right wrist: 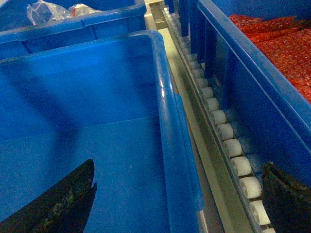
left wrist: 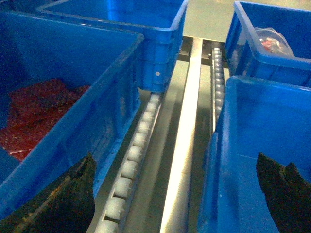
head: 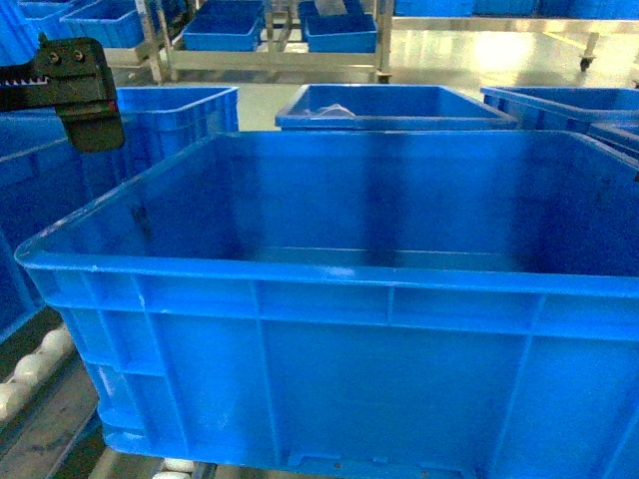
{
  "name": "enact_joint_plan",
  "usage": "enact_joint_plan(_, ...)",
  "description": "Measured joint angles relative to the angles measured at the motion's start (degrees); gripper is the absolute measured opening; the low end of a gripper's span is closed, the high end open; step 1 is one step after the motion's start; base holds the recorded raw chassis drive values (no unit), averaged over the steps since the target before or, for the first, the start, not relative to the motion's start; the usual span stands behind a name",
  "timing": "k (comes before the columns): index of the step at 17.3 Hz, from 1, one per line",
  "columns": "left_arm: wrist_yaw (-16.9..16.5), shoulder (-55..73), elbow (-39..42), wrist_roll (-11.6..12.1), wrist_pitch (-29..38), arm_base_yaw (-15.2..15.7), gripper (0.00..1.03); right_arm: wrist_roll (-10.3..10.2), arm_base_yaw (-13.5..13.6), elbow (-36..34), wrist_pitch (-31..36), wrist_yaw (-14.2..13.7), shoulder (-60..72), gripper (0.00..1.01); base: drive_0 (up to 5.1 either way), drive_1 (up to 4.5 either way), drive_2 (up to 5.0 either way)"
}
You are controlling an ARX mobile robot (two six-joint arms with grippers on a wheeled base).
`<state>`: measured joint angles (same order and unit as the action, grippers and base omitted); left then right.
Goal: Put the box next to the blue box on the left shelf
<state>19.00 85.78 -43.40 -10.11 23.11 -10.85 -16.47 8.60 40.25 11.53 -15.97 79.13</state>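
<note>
The box [head: 339, 299], a large empty bright-blue crate, fills the head view and rests on the left shelf, whose white rollers [head: 30, 369] show at the lower left. The blue box [left wrist: 63, 92], holding red packets, stands to its left across a roller rail [left wrist: 133, 145]. My left gripper [left wrist: 175, 199] is open over that gap; one finger [left wrist: 65, 204] is by the blue box's wall, the other [left wrist: 284, 194] is inside the box [left wrist: 262, 145]. My right gripper [right wrist: 172, 201] is open astride the box's right rim [right wrist: 167, 111].
Another blue crate with red packets [right wrist: 277, 53] stands right of the box beyond a roller rail [right wrist: 226, 136]. Further crates [head: 394, 105] sit behind it, one holding clear bags [left wrist: 269, 41]. A metal rack with more crates [head: 270, 40] stands across the floor.
</note>
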Motion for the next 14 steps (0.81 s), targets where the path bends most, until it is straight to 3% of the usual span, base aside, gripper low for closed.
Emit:
enact_joint_plan(2, 0.02, 0.00, 0.15, -0.04, -0.04, -0.15, 0.98, 0.00, 0.02, -0.02, 0.00, -0.09, 0.00, 0.98, 0.0, 0.00, 0.0)
enact_joint_plan(3, -2.75, 0.85, 2.45, 1.49, 9.14, 0.68, 0.93, 1.25, -0.22, -1.79, 7.30, 1.40, 0.72, 0.95, 0.0, 0.00, 0.0)
enact_joint_plan(4, -6.25, 0.94, 5.16, 3.37, 16.06, 1.38, 0.86, 3.91, -0.96, -5.25, 18.08, 5.20, 1.16, 0.88, 0.0, 0.00, 0.0)
enact_joint_plan(5, -9.92, -0.59, 11.89, 6.29, 25.29, 2.36, 0.73, 9.18, -1.73, -12.61, 30.23, 8.63, 0.42, 0.75, 0.0, 0.00, 0.0)
enact_joint_plan(6, -11.02, -2.73, 16.59, 7.65, 29.77, 3.08, 0.62, 12.20, -2.40, -17.79, 37.16, 9.81, -1.11, 0.64, 0.0, 0.00, 0.0)
enact_joint_plan(7, -11.80, -5.60, 19.28, 8.44, 32.02, 3.78, 0.51, 13.86, -3.13, -20.37, 41.55, 10.38, -3.63, 0.53, 0.0, 0.00, 0.0)
enact_joint_plan(10, -13.14, -11.85, 24.72, 9.09, 32.68, 5.20, 0.26, 15.26, -4.26, -24.28, 42.71, 11.43, -10.40, 0.27, 0.0, 0.00, 0.0)
enact_joint_plan(11, -13.73, -13.88, 27.67, 9.09, 32.02, 5.84, 0.13, 15.54, -4.55, -27.06, 41.48, 12.11, -12.24, 0.14, 0.0, 0.00, 0.0)
enact_joint_plan(12, -14.36, -16.61, 30.23, 9.16, 31.28, 6.36, 0.03, 16.02, -6.29, -29.59, 40.19, 14.49, -14.69, 0.01, 0.0, 0.00, 0.0)
enact_joint_plan(13, -14.91, -20.20, 32.20, 9.16, 30.67, 6.91, 0.03, 16.11, -8.48, -30.84, 39.47, 15.58, -17.81, 0.02, 0.0, 0.00, 0.0)
enact_joint_plan(14, -17.29, -22.62, 33.35, 9.18, 29.68, 8.59, 0.03, 16.13, -8.94, -32.02, 38.42, 15.54, -20.92, 0.01, 0.0, 0.00, 0.0)
